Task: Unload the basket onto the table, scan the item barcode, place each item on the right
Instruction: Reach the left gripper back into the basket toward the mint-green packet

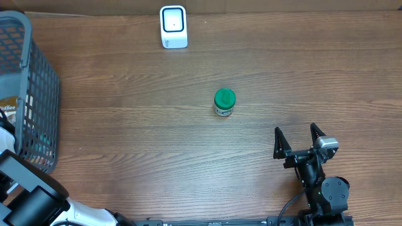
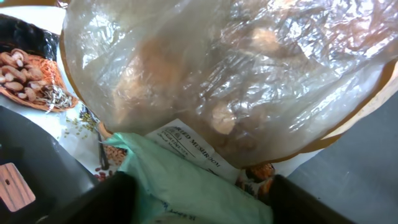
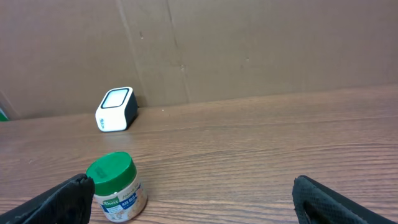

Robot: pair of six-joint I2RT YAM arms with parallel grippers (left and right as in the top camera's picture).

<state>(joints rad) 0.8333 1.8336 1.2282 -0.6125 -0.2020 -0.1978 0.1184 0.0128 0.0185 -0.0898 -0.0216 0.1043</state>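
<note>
Left hand (image 2: 199, 184) straddling green packet (image 2: 180, 190), right hand (image 1: 295, 129) spread wide near jar (image 1: 224, 102)

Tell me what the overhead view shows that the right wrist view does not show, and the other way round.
Only the overhead view shows the grey basket at the left edge of the table and part of the left arm near it. Only the right wrist view shows the printed label on the side of the jar and the brown cardboard wall behind the table. Both show the jar with its green lid, the white scanner, the wooden table and the open right pincer, which holds nothing.
</note>
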